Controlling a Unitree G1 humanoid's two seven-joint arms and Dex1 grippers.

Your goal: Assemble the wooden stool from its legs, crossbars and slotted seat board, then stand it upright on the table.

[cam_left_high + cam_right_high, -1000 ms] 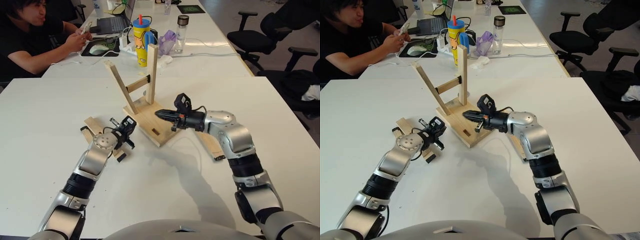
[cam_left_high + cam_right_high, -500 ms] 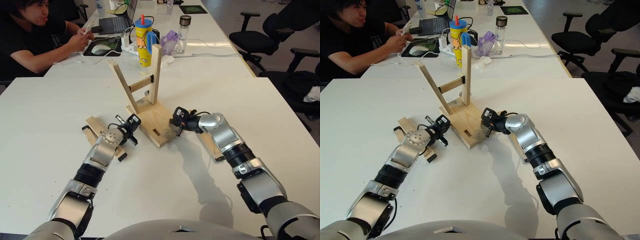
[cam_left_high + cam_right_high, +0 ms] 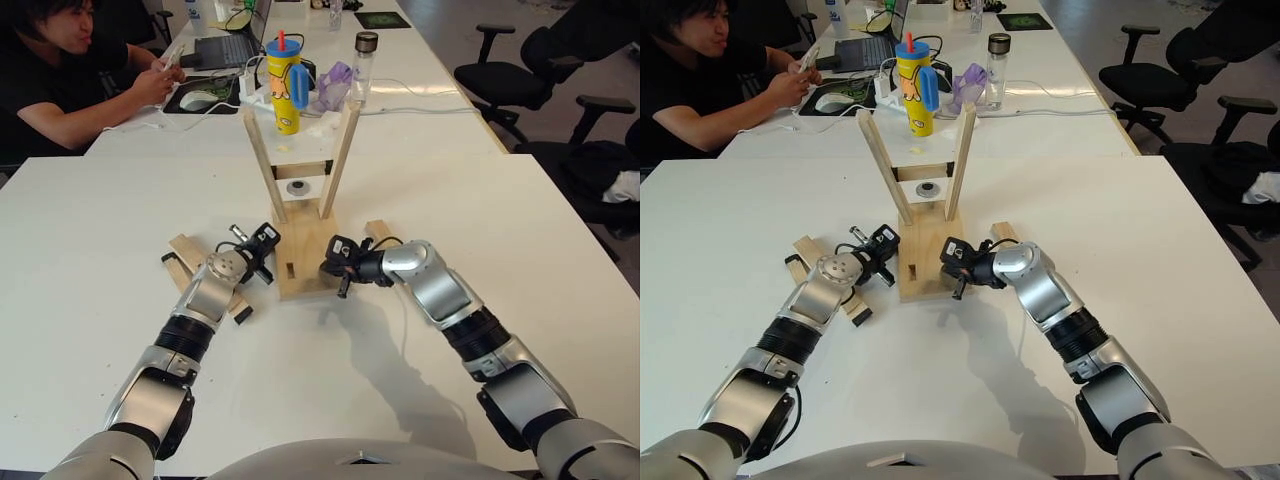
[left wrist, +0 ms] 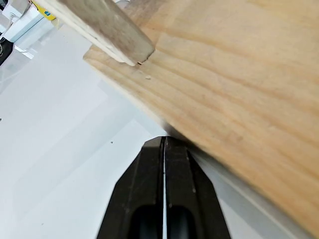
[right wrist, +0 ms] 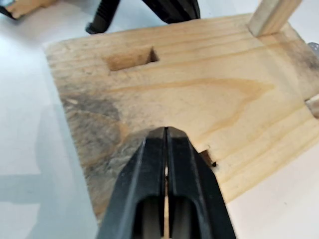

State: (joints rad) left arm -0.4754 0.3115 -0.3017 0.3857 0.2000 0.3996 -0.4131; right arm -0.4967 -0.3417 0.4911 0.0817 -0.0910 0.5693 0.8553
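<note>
Flanking the slotted seat board (image 3: 298, 272), which lies flat on the white tabletop (image 3: 90, 230) at the centre of the frame, both grippers sit low at its edges. Two legs (image 3: 262, 160) and a crossbar (image 3: 301, 170) already stand up from the board. The left gripper (image 4: 163, 143) has its fingers pressed together on nothing, its tip right at the board's left edge. The right gripper (image 5: 166, 134) is likewise closed and empty, its tip over the board's right edge beside a small notch.

The half-built frame looks top-heavy, with the legs splaying outward. A sideways nudge from a closed fingertip could skid the board across the slick tabletop. It could also tip the frame toward the drink cup (image 3: 284, 88) and bottle (image 3: 364, 62) at upper centre. Closed tips can only push, so they may slip off an edge. The left forearm passes over loose leg pieces (image 3: 187, 255) at centre left and could knock them.

The wood is pale and unfinished, with clear grain and a grey smudge near the right gripper. The legs are square in section, the board's edges slightly splintered, and an open rectangular slot (image 5: 130, 58) waits unfilled. The tabletop is smooth and faintly glossy.
</note>
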